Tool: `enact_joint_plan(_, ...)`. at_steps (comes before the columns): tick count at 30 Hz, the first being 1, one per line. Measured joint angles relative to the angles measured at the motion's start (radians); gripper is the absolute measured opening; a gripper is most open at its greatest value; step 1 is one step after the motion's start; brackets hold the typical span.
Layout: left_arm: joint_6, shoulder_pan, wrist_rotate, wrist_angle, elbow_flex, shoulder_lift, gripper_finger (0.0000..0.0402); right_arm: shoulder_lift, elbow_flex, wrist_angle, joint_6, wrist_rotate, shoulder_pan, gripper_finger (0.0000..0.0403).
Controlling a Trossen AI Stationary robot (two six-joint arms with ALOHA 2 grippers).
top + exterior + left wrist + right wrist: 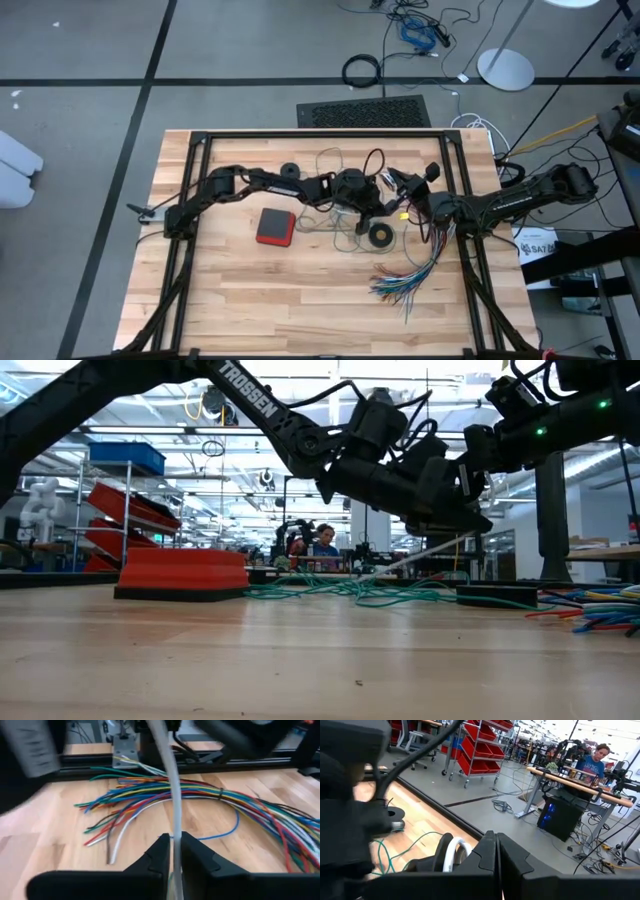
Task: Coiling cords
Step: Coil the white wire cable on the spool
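1. Closest to the left wrist camera, the left gripper (172, 857) has its two dark fingers pinched on the white cord (170, 785), which runs up the middle of that frame.
2. Right gripper (496, 865) fingers are pressed together; a loop of white cord curves just beside them, and I cannot tell whether it is gripped.
3. From overhead, both grippers meet just right of the table's centre, the left gripper (385, 200) close beside the right gripper (415, 205).
4. Teal-green cord (340, 592) lies in loose loops on the wooden table (250, 290) beneath them, at the middle of the low view.
5. Just below the grippers in the overhead frame sits a small black ring (380, 236).
6. Fanned multicoloured wires (405, 275) spread toward the lower right.
7. Left of centre lies a red block (275, 226).
8. Far back in the low view a person (325, 542) sits at a bench.
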State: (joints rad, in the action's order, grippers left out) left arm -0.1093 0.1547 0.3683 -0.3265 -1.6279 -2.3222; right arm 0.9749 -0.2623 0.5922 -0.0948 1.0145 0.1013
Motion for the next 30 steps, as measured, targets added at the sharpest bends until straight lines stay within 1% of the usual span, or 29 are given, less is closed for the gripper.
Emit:
enact_joint_plan(4, 0.000, 0.003, 0.000, 0.003, 0.000, 0.000, 0.0062, 0.000, 0.000, 0.000, 0.000, 0.000, 0.000, 0.0000)
enact_joint_plan(11, -0.001, -0.014, 0.003, -0.004, 0.000, 0.000, 0.0046, 0.000, 0.000, 0.001, 0.000, 0.000, 0.000, 0.0000)
enact_joint_plan(18, -0.001, -0.015, 0.003, 0.003, 0.000, 0.000, 0.0043, 0.000, 0.000, 0.001, 0.002, 0.000, 0.000, 0.0000)
enact_joint_plan(20, -0.002, -0.012, 0.012, 0.010, 0.000, 0.000, 0.0031, 0.000, 0.000, -0.001, 0.003, 0.000, 0.000, 0.0000)
enact_joint_plan(22, -0.005, -0.005, 0.045, 0.019, 0.000, 0.000, 0.0013, 0.000, 0.000, -0.009, 0.004, 0.000, 0.001, 0.0000)
enact_joint_plan(25, -0.004, 0.006, 0.051, 0.049, 0.000, 0.003, 0.0009, 0.000, 0.000, -0.029, 0.009, 0.000, 0.001, 0.0000)
enact_joint_plan(30, -0.023, 0.016, 0.051, 0.112, 0.000, 0.043, 0.0007, 0.000, 0.000, -0.104, 0.054, 0.003, 0.000, 0.0000)
